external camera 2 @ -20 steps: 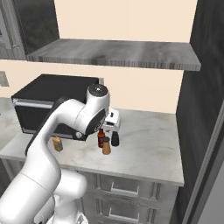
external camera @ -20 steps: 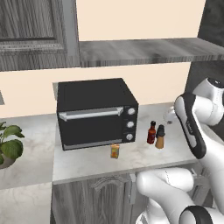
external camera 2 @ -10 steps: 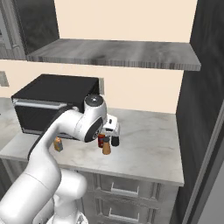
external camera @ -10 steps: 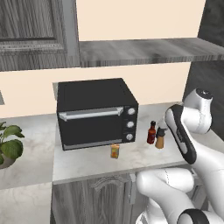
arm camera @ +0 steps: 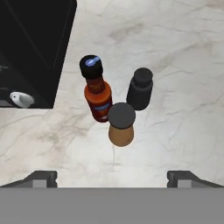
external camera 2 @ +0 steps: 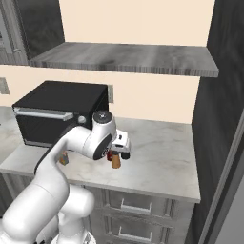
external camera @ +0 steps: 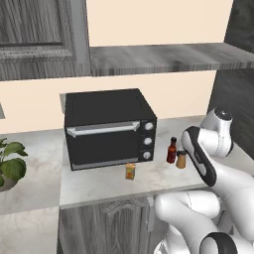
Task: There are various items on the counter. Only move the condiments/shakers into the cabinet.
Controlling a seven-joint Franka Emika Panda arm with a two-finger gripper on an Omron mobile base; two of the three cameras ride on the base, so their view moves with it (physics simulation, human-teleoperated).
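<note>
Three condiments stand close together on the marbled counter (arm camera: 175, 43), just right of the black oven. The hand view looks down on the red sauce bottle (arm camera: 97, 94), the short black shaker (arm camera: 140, 89) and the tan shaker with a black cap (arm camera: 121, 124). My gripper (arm camera: 113, 177) hangs above them, open and holding nothing, with the tan shaker nearest its fingertips (arm camera: 41, 178). From the left base I see the red bottle (external camera: 171, 150) and tan shaker (external camera: 181, 159) beside my arm. The right base view has my hand (external camera 2: 121, 144) over the tan shaker (external camera 2: 116, 162). The cabinet shelf board (external camera: 158, 57) runs above.
The black toaster oven (external camera: 109, 128) fills the counter's left part, with a tiny orange-yellow carton (external camera: 130, 171) in front of it. A potted plant (external camera: 10, 166) stands at far left. A panelled cabinet door (external camera: 34, 39) is at upper left, and a dark tall panel (external camera 2: 219, 119) bounds the right.
My arm has folded down and the hand has dropped lower over the bottles. The gripper stayed open, and the bottles, carton and oven have not moved.
</note>
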